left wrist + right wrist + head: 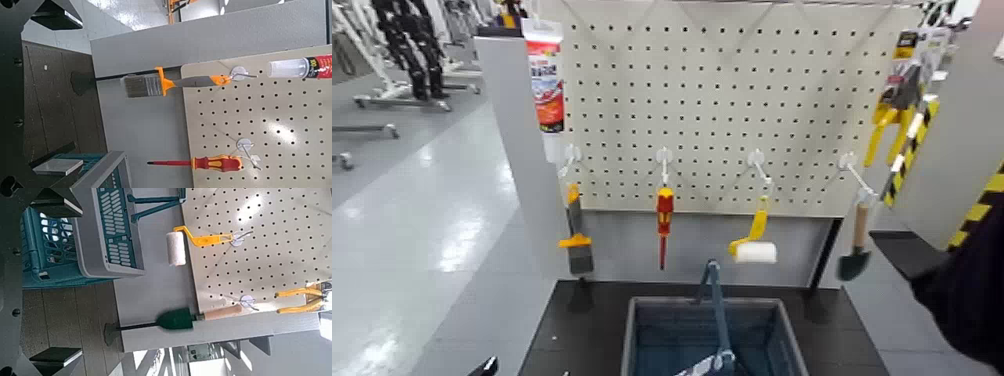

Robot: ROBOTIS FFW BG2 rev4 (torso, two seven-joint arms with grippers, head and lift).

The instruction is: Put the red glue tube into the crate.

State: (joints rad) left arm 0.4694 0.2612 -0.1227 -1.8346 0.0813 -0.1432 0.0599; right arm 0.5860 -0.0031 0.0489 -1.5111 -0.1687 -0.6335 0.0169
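The red glue tube hangs cap down at the top left of the white pegboard. It also shows in the left wrist view. The grey-blue crate stands on the dark table below the board, its hoop handle upright. My left gripper is open and empty, low at the table's front left, far from the tube. My right gripper is open and empty, beside the crate at the right.
On the pegboard hang a paintbrush, a red-and-yellow screwdriver, a paint roller, a green trowel and yellow pliers. A grey post stands left of the board. A black object shows at the right edge.
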